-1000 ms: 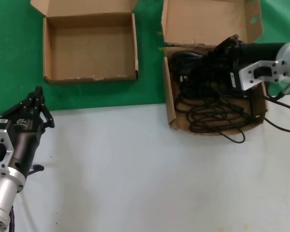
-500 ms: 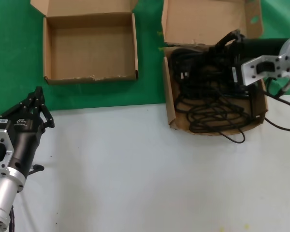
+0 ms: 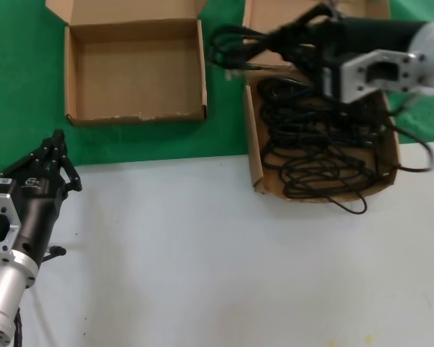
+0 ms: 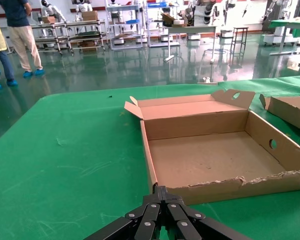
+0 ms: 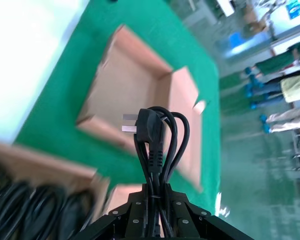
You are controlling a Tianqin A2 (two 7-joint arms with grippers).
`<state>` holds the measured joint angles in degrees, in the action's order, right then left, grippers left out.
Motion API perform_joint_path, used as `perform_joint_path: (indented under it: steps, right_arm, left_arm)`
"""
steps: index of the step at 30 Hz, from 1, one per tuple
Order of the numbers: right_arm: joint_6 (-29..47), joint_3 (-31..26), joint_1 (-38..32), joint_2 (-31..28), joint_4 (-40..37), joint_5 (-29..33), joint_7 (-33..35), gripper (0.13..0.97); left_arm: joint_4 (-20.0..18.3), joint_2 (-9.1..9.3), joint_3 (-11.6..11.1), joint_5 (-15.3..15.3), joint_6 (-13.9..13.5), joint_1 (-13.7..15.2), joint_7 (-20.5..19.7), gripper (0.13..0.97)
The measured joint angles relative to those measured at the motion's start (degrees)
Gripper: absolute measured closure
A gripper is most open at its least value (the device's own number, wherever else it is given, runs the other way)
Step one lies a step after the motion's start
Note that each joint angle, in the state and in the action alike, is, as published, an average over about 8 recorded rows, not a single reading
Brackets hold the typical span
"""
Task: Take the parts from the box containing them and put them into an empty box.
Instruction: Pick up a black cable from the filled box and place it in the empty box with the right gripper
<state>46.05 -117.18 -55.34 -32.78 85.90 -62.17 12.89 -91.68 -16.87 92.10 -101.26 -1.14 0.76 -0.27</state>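
My right gripper is shut on a bundled black power cord and holds it in the air above the bigger box, its end reaching out toward the smaller box. In the right wrist view the cord sticks out of the gripper, plug and silver prongs showing. The bigger box with the tall flap holds several more black cords. The smaller squarish box is empty; it also shows in the left wrist view. My left gripper is shut and parked at the near left, its tips in front of the small box.
A green mat covers the far half of the table and white surface the near half. One cord loop hangs over the bigger box's front rim. A thicker robot cable trails by its right side.
My right gripper has risen out of the bigger box with one cord bundle and moved left toward the smaller box. The left arm has not moved.
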Motion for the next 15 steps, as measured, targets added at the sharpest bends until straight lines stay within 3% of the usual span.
perform_joint_path:
  steps: [7,15]
  right_arm:
    - [-1.38,-1.25,-0.65,6.15,1.30,3.10,-2.81,0.890]
    - [-5.28,-4.02,-2.02,14.47,-4.34,5.97,-1.13,0.890]
  left_arm:
    - [0.00,0.00,0.00,0.00,0.00,0.00,0.00,0.952]
    - [0.00,0.00,0.00,0.00,0.00,0.00,0.00,0.952]
